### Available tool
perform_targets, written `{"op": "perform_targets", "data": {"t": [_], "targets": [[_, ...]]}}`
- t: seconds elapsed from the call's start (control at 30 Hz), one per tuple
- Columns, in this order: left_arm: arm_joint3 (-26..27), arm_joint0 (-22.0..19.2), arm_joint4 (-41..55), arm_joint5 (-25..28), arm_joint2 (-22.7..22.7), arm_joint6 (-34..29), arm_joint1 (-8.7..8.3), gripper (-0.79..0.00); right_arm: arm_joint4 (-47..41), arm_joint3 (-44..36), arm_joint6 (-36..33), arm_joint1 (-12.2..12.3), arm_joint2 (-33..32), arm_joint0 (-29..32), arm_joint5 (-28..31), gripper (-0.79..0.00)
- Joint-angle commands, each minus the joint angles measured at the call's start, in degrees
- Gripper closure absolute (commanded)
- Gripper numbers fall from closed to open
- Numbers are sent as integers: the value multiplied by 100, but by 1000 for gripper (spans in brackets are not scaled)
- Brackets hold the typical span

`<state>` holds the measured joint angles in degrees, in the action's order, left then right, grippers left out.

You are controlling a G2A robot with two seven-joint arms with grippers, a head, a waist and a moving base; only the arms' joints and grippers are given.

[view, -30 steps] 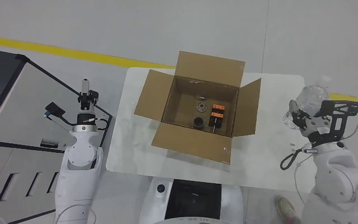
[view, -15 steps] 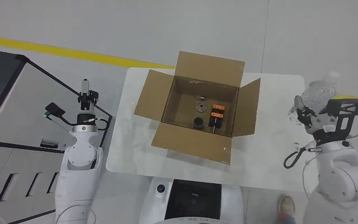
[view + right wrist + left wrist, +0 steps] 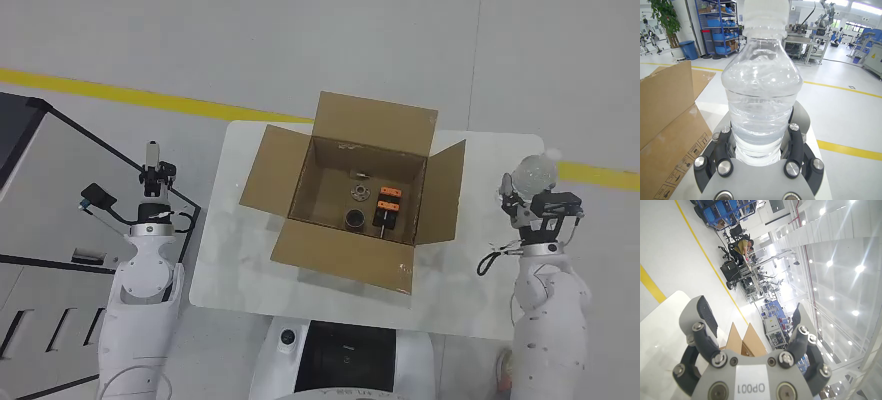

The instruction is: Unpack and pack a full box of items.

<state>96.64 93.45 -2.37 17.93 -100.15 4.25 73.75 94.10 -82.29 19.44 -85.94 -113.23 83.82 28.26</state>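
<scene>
Print is seen in two places: black handling symbols are stamped on the outer wall of the open brown cardboard box (image 3: 668, 132), and a white label with dark characters is fixed to the base of the left gripper (image 3: 750, 308). The clear plastic water bottle with a white cap (image 3: 761, 91) is clamped around its lower body by the right gripper (image 3: 760, 134). It is held upright above the right edge of the white, round-cornered table (image 3: 240, 270), right of the box and apart from its right flap. The left gripper is spread wide with nothing between its ribbed black pads (image 3: 706, 311), and is kept off the table's left side. The box is set in the middle of the table with all four flaps folded out. On its floor lie two orange-and-black parts (image 3: 387, 208), a dark ring (image 3: 355, 217) and a small metal disc (image 3: 357, 186). The pale grey floor (image 3: 560, 60) is crossed by a yellow line (image 3: 120, 93). Blue shelving with blue bins (image 3: 719, 28), a potted plant (image 3: 664, 19) and a blue waste bin (image 3: 688, 50) are seen far behind.
</scene>
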Motion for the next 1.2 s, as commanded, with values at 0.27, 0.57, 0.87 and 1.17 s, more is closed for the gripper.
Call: {"op": "perform_targets", "data": {"t": [0.27, 0.57, 0.87, 1.17], "targets": [[0, 0, 0, 0, 0, 0, 0, -785, 394, 793, 1206, 52, 191, -109, -678, 0], [0, 0, 0, 0, 0, 0, 0, -785, 937, 3051, 2049, 266, 235, -1004, -1144, 0], [0, 0, 0, 0, 0, 0, 0, -785, 1013, 4177, 2436, 459, 280, -1511, -1071, 0], [0, 0, 0, 0, 0, 0, 0, -785, 1354, 5093, 3146, 589, 532, -1809, -1611, 0]]}}
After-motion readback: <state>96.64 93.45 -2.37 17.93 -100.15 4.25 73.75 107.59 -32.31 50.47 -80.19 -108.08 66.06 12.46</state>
